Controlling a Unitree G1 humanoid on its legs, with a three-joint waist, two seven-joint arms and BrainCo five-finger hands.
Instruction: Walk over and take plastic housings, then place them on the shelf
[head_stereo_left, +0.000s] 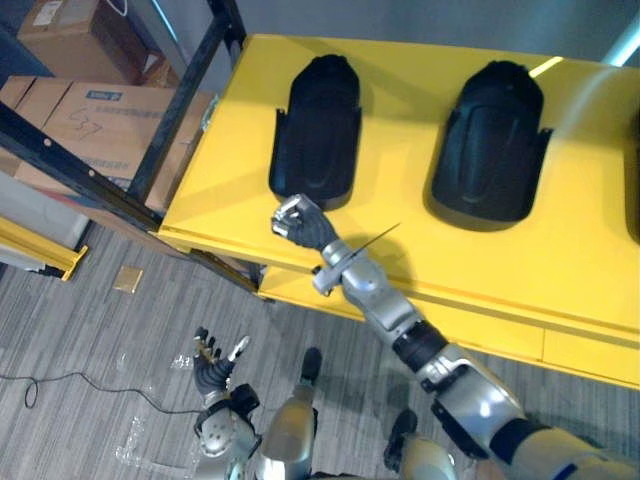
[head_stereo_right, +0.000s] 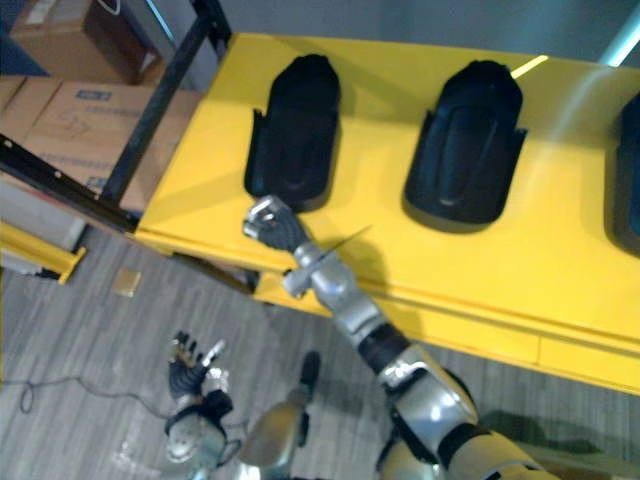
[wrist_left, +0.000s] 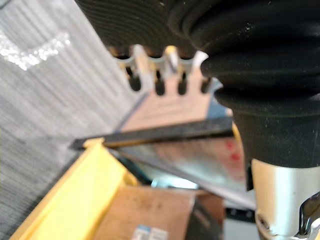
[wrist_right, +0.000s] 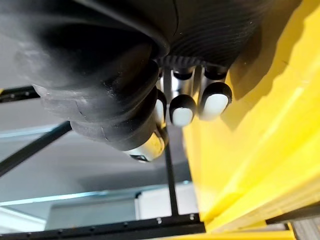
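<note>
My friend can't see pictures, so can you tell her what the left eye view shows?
The robot's right hand, curled shut, sits at the near end of a black plastic housing lying on a yellow shelf. A second housing lies beside it. The left hand hangs open near the floor.

Light falls bright from above onto the yellow shelf (head_stereo_left: 225, 170), with a pale streak of glare (head_stereo_left: 545, 67) near its far edge. The black housings (head_stereo_left: 318, 130) give back only a dull sheen and lay narrow shadows at their near ends. The grey floor (head_stereo_left: 90, 330) below lies dimmer — though clear film (wrist_left: 30, 50) glints on it.
</note>
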